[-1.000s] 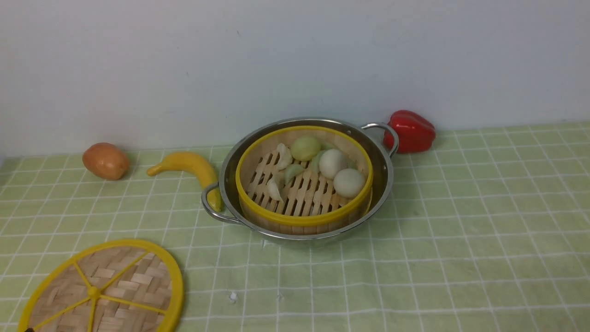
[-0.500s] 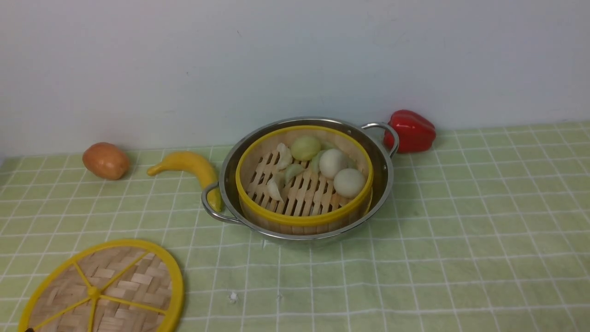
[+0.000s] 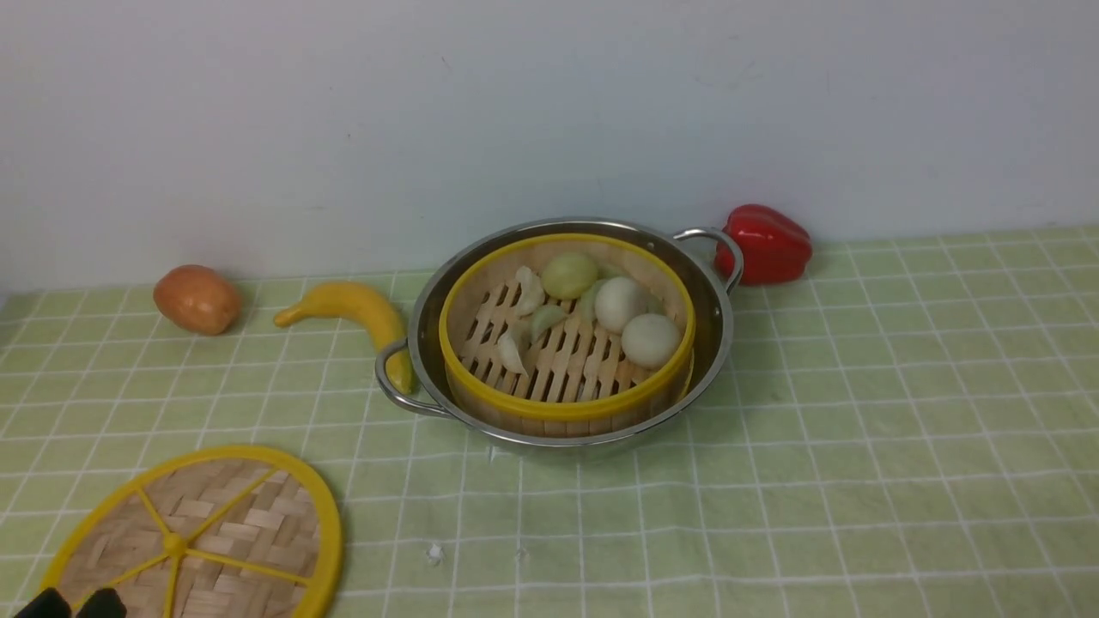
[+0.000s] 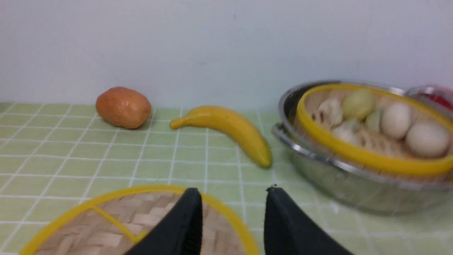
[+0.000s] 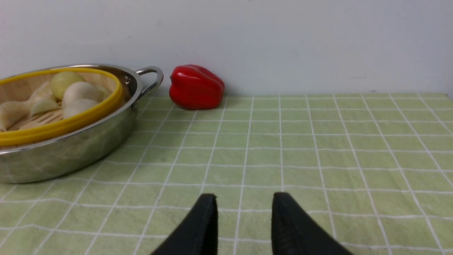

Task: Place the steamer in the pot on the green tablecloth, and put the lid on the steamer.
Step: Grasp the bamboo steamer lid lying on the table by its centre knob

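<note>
The first half looks done to me. The steamer [image 3: 558, 409] sits inside the pot [image 3: 711, 319], its yellow rim level and standing a little above the steel edge, with the dumplings and buns in place. The pot rests on the tablecloth [image 3: 859, 429]. What is left is the cover: the lid [image 3: 197, 536] lies flat on the cloth, well apart from the pot and untouched.

My left pincer [image 4: 233, 193] hangs well above the table by the lid's near left edge, fingers pointing forward toward the wall. Its jaws stand moderately apart and hold nothing. In the wrist view one finger [image 4: 184, 223] overlaps the woven face just inside the yellow rim, while the other is over bare cloth just past it. Neither finger touches the lid. The pot is ahead of this pincer and off to its right, with the banana [image 4: 226, 129] lying between them by the near handle. The potato [image 4: 123, 107] is farther ahead, by the wall.

My right pincer [image 5: 245, 198] is also parted and empty, well above bare cloth. It is out of the front view. The pepper [image 5: 196, 86] is well ahead of it, just beside the pot's far handle.

I judge the next move to be gripping the lid at its rim.
</note>
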Controlling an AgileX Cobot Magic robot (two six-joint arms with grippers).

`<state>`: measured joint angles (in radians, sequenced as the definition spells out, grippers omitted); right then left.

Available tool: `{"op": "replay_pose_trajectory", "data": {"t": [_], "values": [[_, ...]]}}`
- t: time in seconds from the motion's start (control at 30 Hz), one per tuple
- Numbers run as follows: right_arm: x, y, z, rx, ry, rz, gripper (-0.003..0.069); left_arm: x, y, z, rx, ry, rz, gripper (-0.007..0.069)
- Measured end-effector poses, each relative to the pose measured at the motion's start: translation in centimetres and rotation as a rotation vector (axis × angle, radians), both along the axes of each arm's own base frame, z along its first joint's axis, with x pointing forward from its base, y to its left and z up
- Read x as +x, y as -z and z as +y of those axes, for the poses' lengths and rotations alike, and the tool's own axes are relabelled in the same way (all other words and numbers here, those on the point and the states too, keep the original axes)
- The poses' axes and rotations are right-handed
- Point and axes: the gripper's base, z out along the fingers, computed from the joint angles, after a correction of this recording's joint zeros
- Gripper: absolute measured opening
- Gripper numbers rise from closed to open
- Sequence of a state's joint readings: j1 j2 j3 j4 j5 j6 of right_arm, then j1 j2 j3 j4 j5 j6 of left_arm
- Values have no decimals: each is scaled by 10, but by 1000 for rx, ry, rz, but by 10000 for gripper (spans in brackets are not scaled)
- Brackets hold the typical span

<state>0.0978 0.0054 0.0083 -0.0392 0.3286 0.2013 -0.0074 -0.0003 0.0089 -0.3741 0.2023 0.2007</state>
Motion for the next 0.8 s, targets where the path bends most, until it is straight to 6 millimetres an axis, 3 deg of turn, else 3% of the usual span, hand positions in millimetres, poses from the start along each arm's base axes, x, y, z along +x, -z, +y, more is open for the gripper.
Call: {"op": "replay_pose_trajectory", "data": {"t": [0.23, 0.33, 0.5, 0.6, 0.7, 0.8], "values": [[0, 0, 0, -4, 0, 0, 240, 1, -14, 4, -394, -57, -132, 243], [0, 0, 0, -5, 0, 0, 240, 0, -21, 7, -394, -77, -180, 243], [0, 0, 0, -7, -1, -1, 240, 3, -62, 1, -313, -21, -169, 243], [0, 0, 0, -7, -1, -1, 240, 16, -106, -10, -143, 98, -26, 243], [0, 0, 0, -7, -1, 0, 240, 38, -132, -17, 11, 197, 261, 243], [0, 0, 0, -7, -1, 0, 240, 69, -143, -10, 110, 163, 636, 243]]}}
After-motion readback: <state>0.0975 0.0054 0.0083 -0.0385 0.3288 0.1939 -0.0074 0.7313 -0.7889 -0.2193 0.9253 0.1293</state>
